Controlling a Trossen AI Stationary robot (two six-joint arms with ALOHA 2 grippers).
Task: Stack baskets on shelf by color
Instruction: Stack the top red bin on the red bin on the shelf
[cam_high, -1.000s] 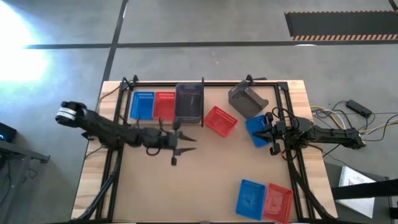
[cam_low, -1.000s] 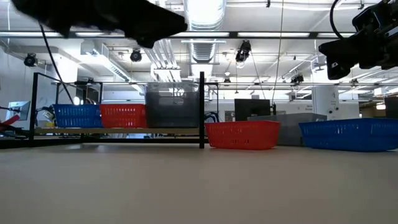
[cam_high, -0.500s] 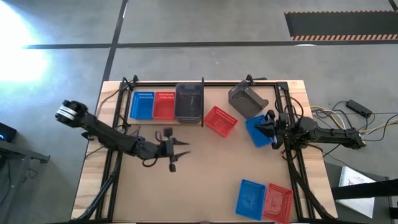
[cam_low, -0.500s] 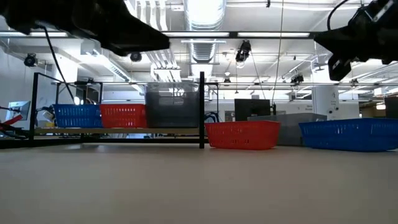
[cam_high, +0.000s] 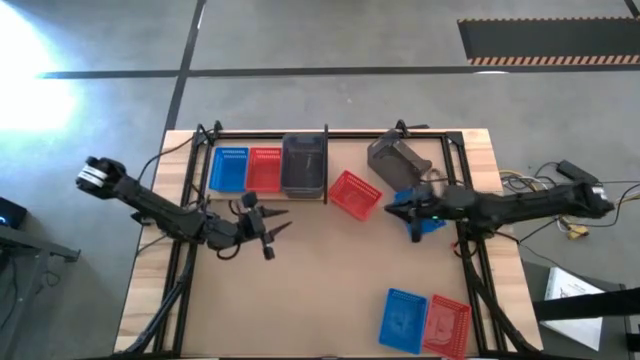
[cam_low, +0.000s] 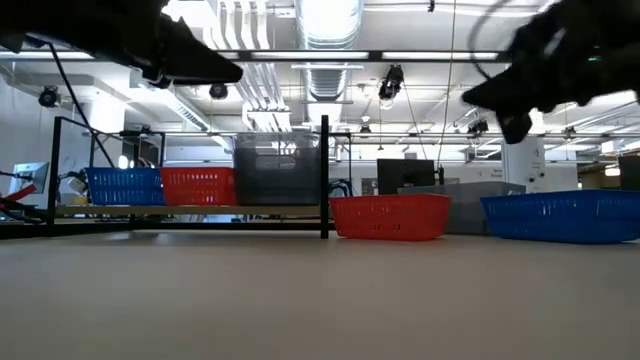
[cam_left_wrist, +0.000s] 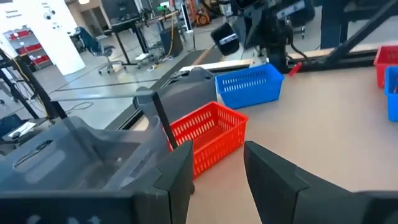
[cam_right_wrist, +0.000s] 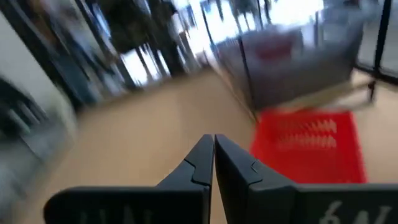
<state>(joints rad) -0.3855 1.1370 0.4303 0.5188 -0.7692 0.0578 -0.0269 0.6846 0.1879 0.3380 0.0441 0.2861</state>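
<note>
On the shelf (cam_high: 262, 193), at the table's far left, a blue basket (cam_high: 229, 168), a red one (cam_high: 264, 168) and a dark grey one (cam_high: 304, 165) sit side by side. A loose red basket (cam_high: 355, 193) and a blue basket (cam_high: 418, 215) rest flat on the table; a grey basket (cam_high: 397, 160) lies tilted behind them. My left gripper (cam_high: 272, 232) hovers open in front of the shelf. My right gripper (cam_right_wrist: 213, 152) is shut, raised above the table between the loose blue and red baskets (cam_right_wrist: 308, 152).
A blue basket (cam_high: 403, 318) and a red basket (cam_high: 447, 325) lie side by side at the table's near right. The shelf's dark upright divider (cam_low: 324, 175) stands at its right end, beside the loose red basket (cam_low: 390, 217). Bare tabletop spans the middle and near left.
My right gripper has moved a little to the left over the loose blue basket toward the red one. My left gripper has drawn back toward the table's left, staying open. No basket has moved.
</note>
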